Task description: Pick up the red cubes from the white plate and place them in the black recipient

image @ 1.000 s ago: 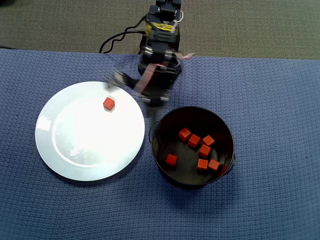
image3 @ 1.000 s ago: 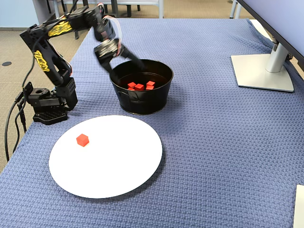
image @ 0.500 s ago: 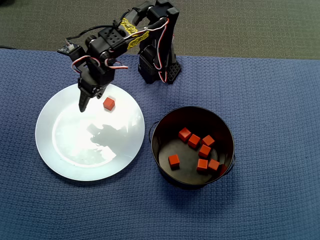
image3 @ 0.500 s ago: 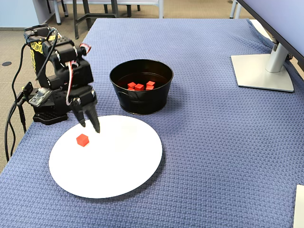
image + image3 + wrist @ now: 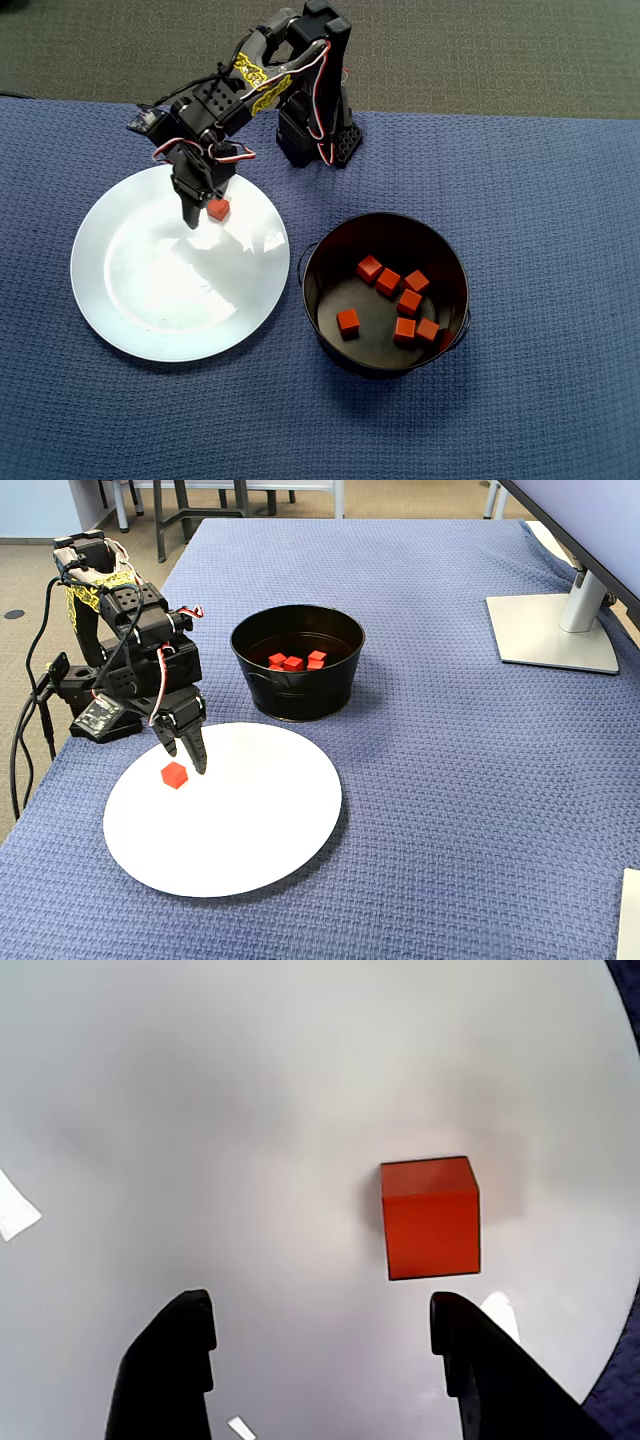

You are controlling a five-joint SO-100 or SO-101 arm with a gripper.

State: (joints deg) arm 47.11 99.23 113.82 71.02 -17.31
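The jaws stand parted and empty, low over the white plate [image 5: 150,320], apparently to straddle the last red cube [image 5: 430,1216], which lies just ahead, toward the right one. Seven cubes already sit in the black recipient [image 5: 320,300].

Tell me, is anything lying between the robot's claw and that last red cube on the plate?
No. In the wrist view only bare white plate lies between the open gripper and the red cube, which sits just ahead, toward the right finger.

The arm [image 5: 262,85] is built of black plastic segments. Yellow patterned bands are wrapped around it, and red and white cables are routed along it.
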